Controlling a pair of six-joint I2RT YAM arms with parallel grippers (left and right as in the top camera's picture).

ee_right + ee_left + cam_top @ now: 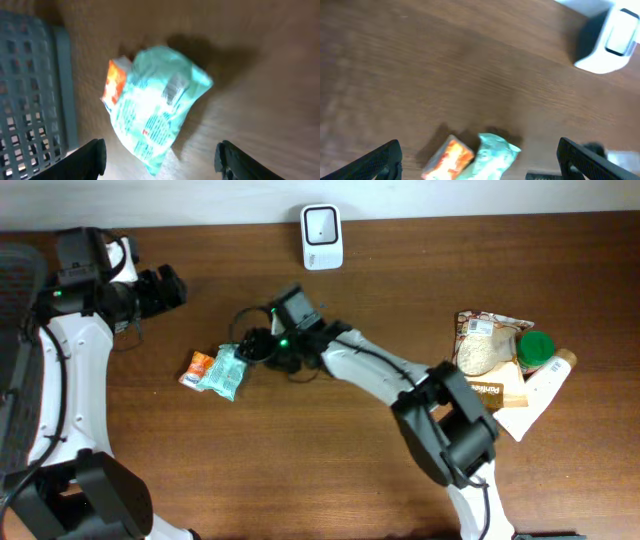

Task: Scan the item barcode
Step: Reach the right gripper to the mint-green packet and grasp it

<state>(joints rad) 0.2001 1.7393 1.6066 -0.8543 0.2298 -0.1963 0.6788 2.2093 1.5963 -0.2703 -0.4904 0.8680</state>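
**Right gripper [160, 152] spread above the teal packet [226, 372]**

Right gripper, wrist view: both fingers [92, 156] stand wide apart at the lower edge of the view, with nothing clamped between them. The teal packet lies on the table [250, 470] beyond the gap, crumpled, printed face up, touching neither finger. A grey patch on its upper part is too blurred to read. An orange packet [199, 366] lies against the teal packet's left side, touching it.

Overhead view: the two packets sit left of the table's centre. The right arm reaches to them from the near right corner, and its gripper is just right of the teal packet. A grey gridded surface [30, 85] fills the left of the right wrist view; what it is cannot be told.

Left gripper [170, 286] hangs near the far left corner, well apart from the packets, its fingers also spread wide and empty. Its camera takes in both packets and the scanner [321, 237], a white unit standing at the far edge near its middle.

Near the right edge, a bag of grains [485, 348], a green lid [536, 346] and a white tube [545, 388] lie bunched together.
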